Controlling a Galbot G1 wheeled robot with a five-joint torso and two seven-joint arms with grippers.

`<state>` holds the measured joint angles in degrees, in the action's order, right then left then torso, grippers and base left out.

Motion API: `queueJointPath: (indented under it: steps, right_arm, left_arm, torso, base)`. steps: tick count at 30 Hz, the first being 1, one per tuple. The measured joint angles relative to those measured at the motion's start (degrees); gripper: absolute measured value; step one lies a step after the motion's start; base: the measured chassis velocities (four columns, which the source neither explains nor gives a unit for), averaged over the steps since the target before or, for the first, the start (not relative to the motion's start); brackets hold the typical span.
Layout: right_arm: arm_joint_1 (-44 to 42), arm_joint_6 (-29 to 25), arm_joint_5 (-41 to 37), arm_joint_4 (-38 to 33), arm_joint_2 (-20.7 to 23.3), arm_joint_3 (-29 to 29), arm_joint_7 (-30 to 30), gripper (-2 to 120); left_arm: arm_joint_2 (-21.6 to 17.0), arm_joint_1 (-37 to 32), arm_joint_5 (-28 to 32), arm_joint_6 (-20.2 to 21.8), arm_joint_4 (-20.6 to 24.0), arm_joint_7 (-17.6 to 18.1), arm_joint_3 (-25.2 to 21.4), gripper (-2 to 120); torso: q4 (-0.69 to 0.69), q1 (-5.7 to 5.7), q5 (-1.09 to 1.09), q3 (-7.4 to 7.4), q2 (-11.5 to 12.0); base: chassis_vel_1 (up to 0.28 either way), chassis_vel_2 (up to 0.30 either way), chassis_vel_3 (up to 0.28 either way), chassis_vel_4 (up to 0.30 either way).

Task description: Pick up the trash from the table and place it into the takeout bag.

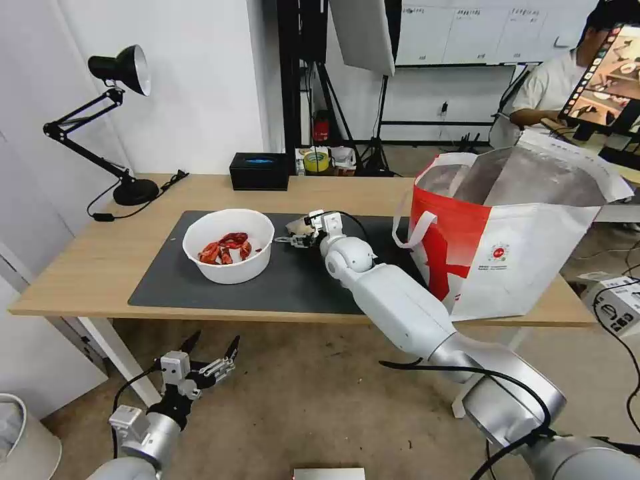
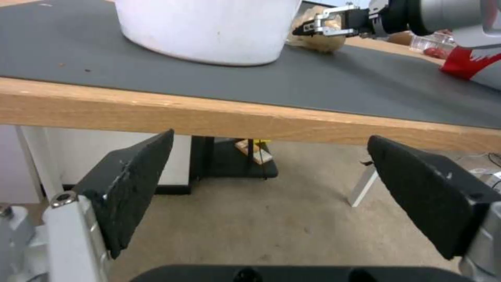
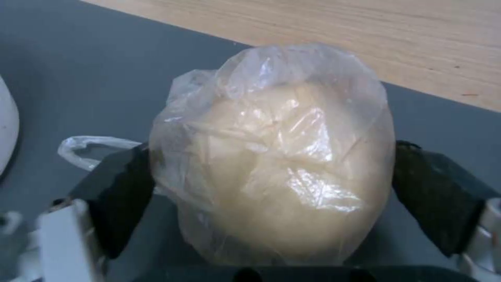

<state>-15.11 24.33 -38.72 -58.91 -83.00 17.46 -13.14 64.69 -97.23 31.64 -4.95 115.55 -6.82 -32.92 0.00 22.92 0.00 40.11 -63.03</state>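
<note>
On the dark grey mat (image 1: pixel 293 280) of the table (image 1: pixel 100 267) stands a white bowl (image 1: pixel 229 245) holding red crayfish shells (image 1: pixel 225 248). To its right lies the clear bag around a beige lump (image 3: pixel 276 172). My right gripper (image 3: pixel 271 147) is open, one finger on each side of that lump and close against it. At the table's right end stands the red-and-white takeout bag (image 1: pixel 507 247), its foil-lined mouth wide. A clear tray with red bits (image 2: pixel 430 41) lies near the bag. My left gripper (image 1: pixel 213 343) hangs open below the table's front edge.
A black desk lamp (image 1: pixel 120 73) stands at the table's far left corner with its cord trailing. A black box (image 1: pixel 259 171) sits at the back edge. A white bin (image 1: pixel 20 440) is on the floor at my left.
</note>
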Motion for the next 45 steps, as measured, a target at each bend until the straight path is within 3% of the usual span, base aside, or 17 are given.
queueJointPath:
  steps: [3,12,14,16,19,23,35,45]
  right_arm:
    - [-0.28,0.0,-0.25,-0.02,-0.12,-0.01,0.03,80]
    - [-1.04,0.26,-1.4,-1.42,0.56,0.02,-0.02,51]
    - [-1.62,0.26,-1.48,-2.15,0.93,0.0,-0.11,40]
    - [-1.93,0.25,-1.54,-2.62,1.15,-0.05,-0.15,37]
    - [-3.09,-0.14,-1.63,-5.3,2.58,-0.11,-0.31,21]
    - [-4.84,-1.54,-1.52,-9.65,4.78,-0.29,-1.08,10]
    - [-10.17,-5.45,-1.37,-31.43,14.78,-3.37,-2.35,7]
    - [-17.66,-9.14,-0.12,-51.4,25.28,-13.39,-4.04,7]
  left_arm:
    - [0.03,-0.15,-0.01,-0.03,0.15,0.0,-0.1,100]
    - [0.04,0.02,-0.03,-0.04,0.33,0.03,0.02,100]
    - [0.05,0.12,-0.05,-0.04,0.41,0.05,0.15,100]
    - [0.06,0.12,-0.07,-0.04,0.41,0.05,0.17,100]
    - [0.05,-0.05,-0.16,-0.04,0.41,0.06,0.27,100]
    - [-0.05,-0.16,-0.23,-0.04,0.51,0.06,0.34,100]
    - [-0.54,-0.91,-0.41,0.06,1.52,0.23,0.36,100]
    - [-0.43,-1.7,-0.98,0.19,2.59,0.32,0.34,100]
  torso:
    - [0.01,0.0,0.0,0.0,0.0]
    - [0.0,0.0,0.0,0.0,0.0]
    - [0.0,-0.01,0.0,0.0,0.0]
    - [0.0,0.0,0.0,0.0,0.0]
    - [0.01,0.0,0.0,0.0,0.0]
    - [0.01,0.0,0.0,0.0,0.0]
    - [0.0,-0.01,0.01,0.0,0.0]
    - [0.0,-0.01,0.01,0.0,0.0]
  base:
    - [0.0,0.0,0.0,0.0]
    - [0.0,0.0,0.0,0.0]
    - [0.0,0.0,0.0,0.0]
    - [0.0,0.0,0.0,0.0]
    - [0.0,0.0,0.0,0.0]
    - [0.0,0.0,0.0,0.0]
    - [0.0,0.0,0.0,0.0]
    - [0.0,0.0,0.0,0.0]
